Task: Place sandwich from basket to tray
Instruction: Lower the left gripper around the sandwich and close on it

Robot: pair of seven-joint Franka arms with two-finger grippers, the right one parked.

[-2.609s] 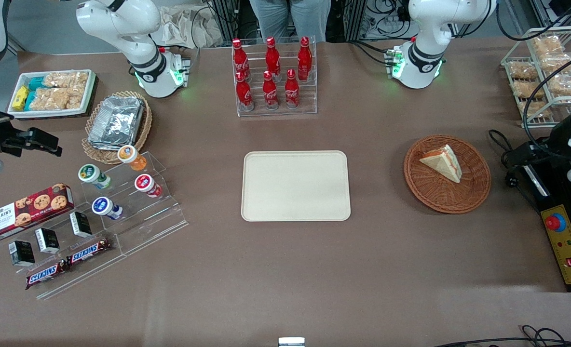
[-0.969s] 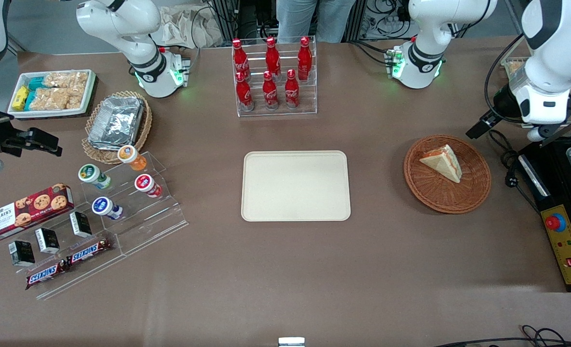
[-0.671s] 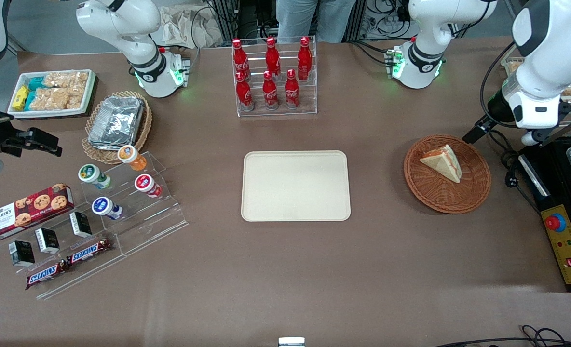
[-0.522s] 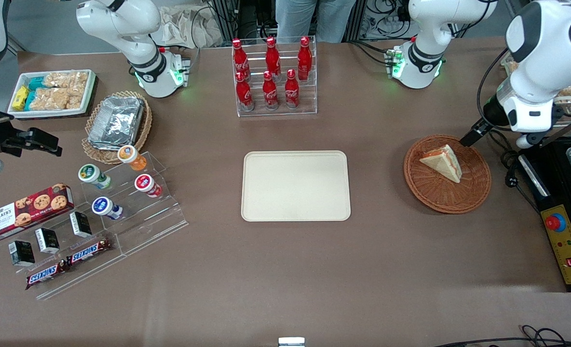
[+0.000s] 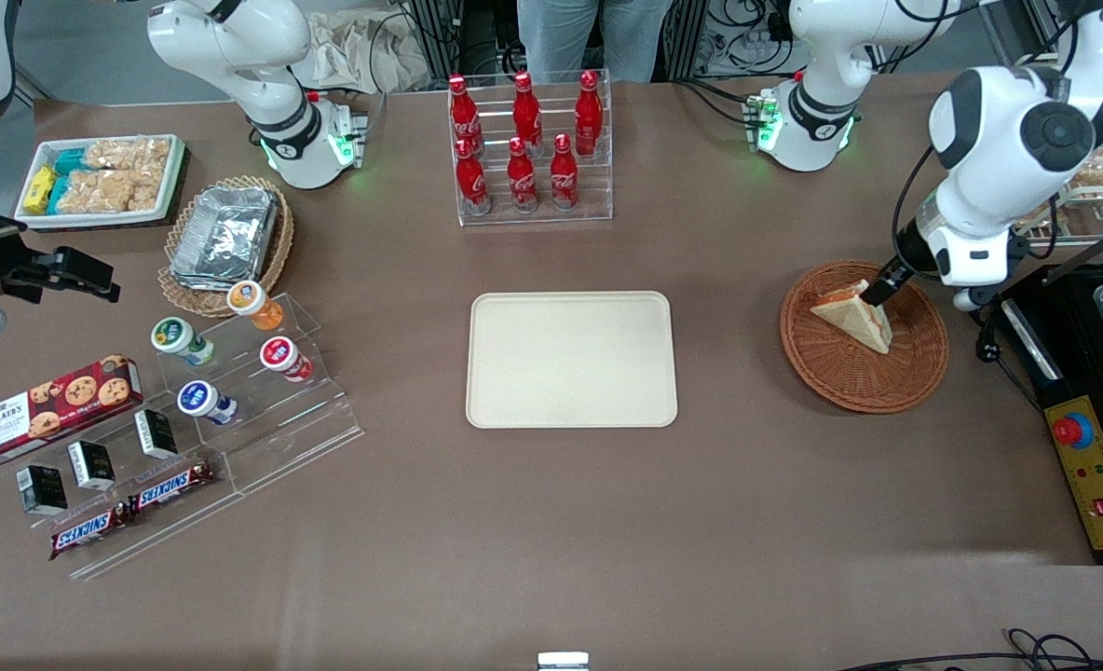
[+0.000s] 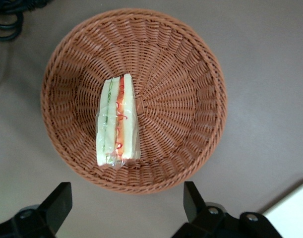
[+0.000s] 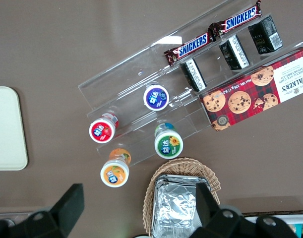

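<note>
- In the basket (image 5: 864, 377), toward the working arm's end of the bench (image 5: 551, 522), lies the sandwich (image 5: 854, 315).
- The gripper (image 6: 126, 213) hovers above it, fingers spread wide, holding nothing.
- The tray (image 5: 571, 360) sits well apart.

**Open lane from basket to tray**

The gripper (image 6: 126, 210) hangs above the basket (image 5: 915, 382), fingers spread wide and nothing between them. The sandwich (image 5: 854, 315) lies alone in the basket, with bare wicker around it. Bare table runs between the basket and the tray (image 5: 571, 360), and the tray's surface is bare. The bottle rack (image 5: 530, 149) stands farther from the front camera than the tray, well apart. A control box (image 5: 1096, 480) sits beside the basket, toward the working arm's end.
</note>
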